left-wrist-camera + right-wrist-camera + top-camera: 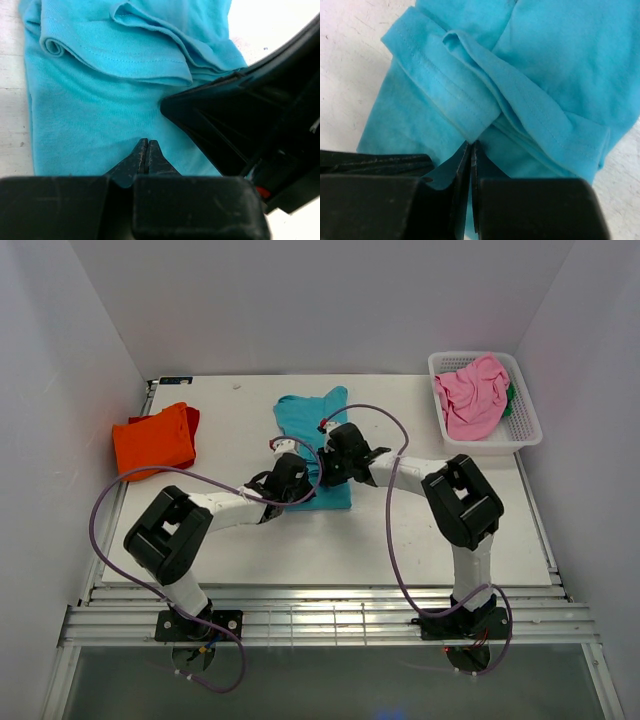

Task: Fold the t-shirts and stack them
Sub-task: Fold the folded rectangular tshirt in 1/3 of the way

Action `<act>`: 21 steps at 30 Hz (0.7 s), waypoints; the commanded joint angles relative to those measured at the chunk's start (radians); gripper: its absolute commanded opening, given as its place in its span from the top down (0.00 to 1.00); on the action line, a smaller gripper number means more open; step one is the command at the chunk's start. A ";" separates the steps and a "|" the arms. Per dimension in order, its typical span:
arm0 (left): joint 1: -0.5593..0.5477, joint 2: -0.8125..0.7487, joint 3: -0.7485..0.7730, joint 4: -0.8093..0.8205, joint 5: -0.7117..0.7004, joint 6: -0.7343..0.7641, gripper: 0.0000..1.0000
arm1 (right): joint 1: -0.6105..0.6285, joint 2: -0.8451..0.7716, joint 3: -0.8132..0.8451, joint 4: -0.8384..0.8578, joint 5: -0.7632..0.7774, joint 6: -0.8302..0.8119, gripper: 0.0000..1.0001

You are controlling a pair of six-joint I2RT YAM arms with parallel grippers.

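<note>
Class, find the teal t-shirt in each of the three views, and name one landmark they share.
Top external: teal t-shirt in the middle of the white table.
Left wrist: teal t-shirt fills the upper left.
Right wrist: teal t-shirt fills most of the picture.
Shared landmark: the white table beside it.

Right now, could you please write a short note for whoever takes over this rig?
Left gripper: jaws shut, tips on the teal shirt, centre of the table.
Right gripper: jaws shut at a hemmed fold of the same shirt; whether either pinches cloth is unclear.
Done: orange shirt looks folded, at the left.
Pink shirt, with a bit of green cloth, is bunched in the basket at the far right.
To do: finish folding the teal shirt, fold the pink one, stack all.
</note>
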 commanded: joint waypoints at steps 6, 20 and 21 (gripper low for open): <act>-0.004 -0.007 -0.034 0.014 -0.001 -0.011 1.00 | 0.002 0.066 0.100 0.037 0.001 0.006 0.92; -0.005 -0.027 -0.085 0.005 0.005 -0.033 1.00 | -0.020 0.152 0.241 -0.010 0.018 -0.022 0.92; -0.005 -0.028 -0.086 0.000 0.005 -0.034 1.00 | -0.021 0.167 0.249 -0.013 0.027 -0.024 0.92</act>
